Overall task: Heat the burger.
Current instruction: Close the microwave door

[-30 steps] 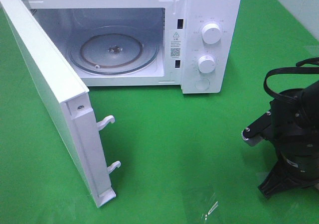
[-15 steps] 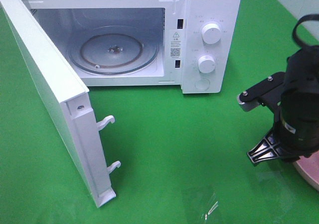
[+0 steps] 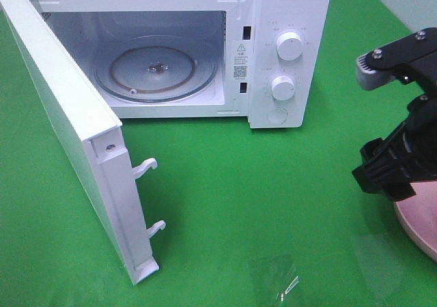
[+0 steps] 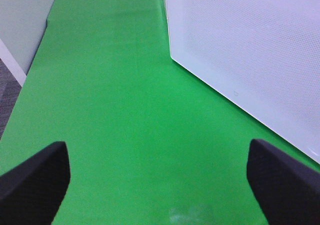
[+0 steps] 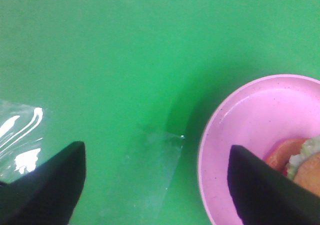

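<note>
In the exterior high view, the right gripper [image 3: 392, 177] is seen raised higher than a second ago, above the pink plate [image 3: 416, 228]. The microwave [image 3: 287, 20] stands open, its glass turntable [image 3: 153, 71] bare. In the left wrist view, the left gripper [image 4: 160, 185] is spread over green cloth [image 4: 115, 110]. In the right wrist view, the jaws are parted; the burger [image 5: 305, 162] lies on the plate beside one finger [image 5: 260, 190], ungripped.

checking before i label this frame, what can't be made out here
- burger: right wrist view, mostly cut off by the frame edge; absent from the high view.
- pink plate: high view, partly under the right gripper and cut by the edge.
- microwave dial markings: too small to read.
- left gripper: only jaw tips show.
</note>
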Action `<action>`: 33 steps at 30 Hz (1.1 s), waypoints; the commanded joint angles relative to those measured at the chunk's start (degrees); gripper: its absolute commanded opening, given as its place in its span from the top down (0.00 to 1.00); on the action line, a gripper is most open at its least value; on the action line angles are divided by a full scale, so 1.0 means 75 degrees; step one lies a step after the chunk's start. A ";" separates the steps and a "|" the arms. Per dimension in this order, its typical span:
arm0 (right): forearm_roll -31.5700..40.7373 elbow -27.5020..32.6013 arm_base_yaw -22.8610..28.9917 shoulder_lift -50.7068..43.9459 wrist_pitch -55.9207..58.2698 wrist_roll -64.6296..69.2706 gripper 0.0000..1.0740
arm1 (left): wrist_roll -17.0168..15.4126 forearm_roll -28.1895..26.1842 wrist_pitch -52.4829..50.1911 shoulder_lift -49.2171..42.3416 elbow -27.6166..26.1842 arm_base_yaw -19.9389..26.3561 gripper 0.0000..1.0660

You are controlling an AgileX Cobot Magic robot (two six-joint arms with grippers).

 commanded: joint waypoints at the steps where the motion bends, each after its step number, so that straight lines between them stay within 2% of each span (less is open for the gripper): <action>1: 0.0772 -0.0031 0.0008 -0.0970 0.0588 -0.0779 0.29 | -0.0046 0.0023 -0.0107 -0.0138 0.0008 0.0031 0.17; 9: 0.0985 -0.0023 0.0008 -0.2414 0.1910 -0.0993 0.29 | -0.0046 0.0023 -0.0107 -0.0138 0.0008 0.0031 0.17; 19: 0.0970 -0.0015 0.0008 -0.4003 0.2865 -0.1001 0.29 | -0.0046 0.0023 -0.0107 -0.0138 0.0008 0.0031 0.17; 25: 0.0924 0.0458 0.0008 -0.5141 0.3025 -0.1001 0.29 | -0.0046 0.0023 -0.0107 -0.0138 0.0008 0.0031 0.17; 30: 0.0909 0.0932 -0.0458 -0.5966 0.2819 -0.1001 0.29 | -0.0046 0.0023 -0.0107 -0.0138 0.0008 0.0031 0.17; 33: 0.0947 0.1222 -0.1184 -0.6631 0.2498 -0.1062 0.29 | -0.0046 0.0023 -0.0107 -0.0138 0.0008 0.0031 0.17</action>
